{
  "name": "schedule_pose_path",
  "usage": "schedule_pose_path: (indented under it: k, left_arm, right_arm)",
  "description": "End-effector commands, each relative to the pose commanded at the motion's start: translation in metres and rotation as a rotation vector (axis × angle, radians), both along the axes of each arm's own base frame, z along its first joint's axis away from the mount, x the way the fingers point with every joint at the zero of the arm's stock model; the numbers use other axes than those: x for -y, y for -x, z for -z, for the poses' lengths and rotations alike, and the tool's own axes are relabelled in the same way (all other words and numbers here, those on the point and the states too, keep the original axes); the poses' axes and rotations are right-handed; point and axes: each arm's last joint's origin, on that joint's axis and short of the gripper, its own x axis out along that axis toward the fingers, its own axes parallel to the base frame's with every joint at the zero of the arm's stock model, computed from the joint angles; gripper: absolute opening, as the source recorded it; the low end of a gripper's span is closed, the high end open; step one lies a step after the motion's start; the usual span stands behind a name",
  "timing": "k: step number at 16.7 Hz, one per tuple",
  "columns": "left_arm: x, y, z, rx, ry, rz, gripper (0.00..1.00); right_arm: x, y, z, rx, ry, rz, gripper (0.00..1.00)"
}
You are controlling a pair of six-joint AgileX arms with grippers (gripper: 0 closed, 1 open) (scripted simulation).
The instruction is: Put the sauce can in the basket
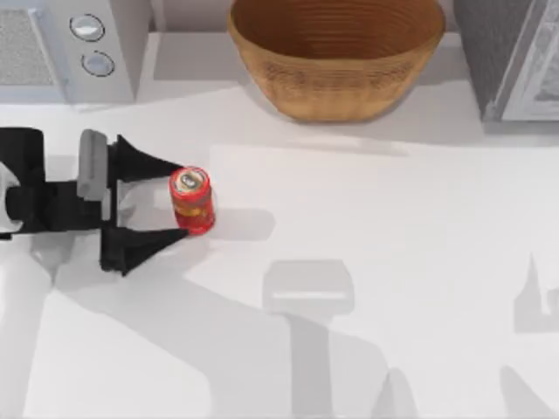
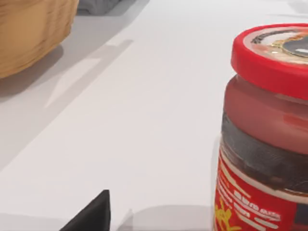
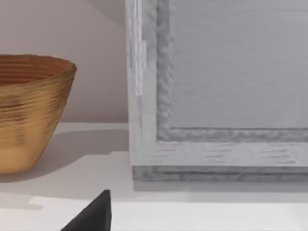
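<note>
The sauce can [image 1: 190, 199], red with a yellow-lettered label and a pale round top, stands upright on the white table at the left. My left gripper [image 1: 179, 201] is open and level with it, one black finger on each side, and the can sits between the fingertips. Up close the can [image 2: 264, 144] rises just beyond one black fingertip [image 2: 94, 216]. The tan woven basket [image 1: 336, 57] stands at the back centre, well away from the can; its wall [image 2: 29, 33] and its side [image 3: 29, 110] appear in both wrist views. A finger [image 3: 95, 215] of my right arm shows only in its own wrist view.
A white appliance with two round knobs [image 1: 70, 44] stands at the back left. A grey box-like appliance [image 1: 515, 52] fills the back right corner, and its face [image 3: 216, 96] is some way ahead of my right wrist. Bare table lies between the can and the basket.
</note>
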Motion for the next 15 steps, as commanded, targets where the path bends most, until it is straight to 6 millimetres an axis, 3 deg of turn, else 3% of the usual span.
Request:
schedule_pose_path:
  k: [8, 14, 15]
  left_arm:
    - [0.039, 0.004, -0.011, -0.003, 0.0, 0.0, 1.0]
    - [0.042, 0.005, -0.013, -0.004, 0.0, 0.0, 1.0]
    - [0.042, 0.005, -0.013, -0.004, 0.0, 0.0, 0.92]
  right_arm:
    - [0.0, 0.0, 0.0, 0.0, 0.0, 0.0, 1.0]
    - [0.0, 0.0, 0.0, 0.0, 0.0, 0.0, 1.0]
    - [0.0, 0.0, 0.0, 0.0, 0.0, 0.0, 1.0]
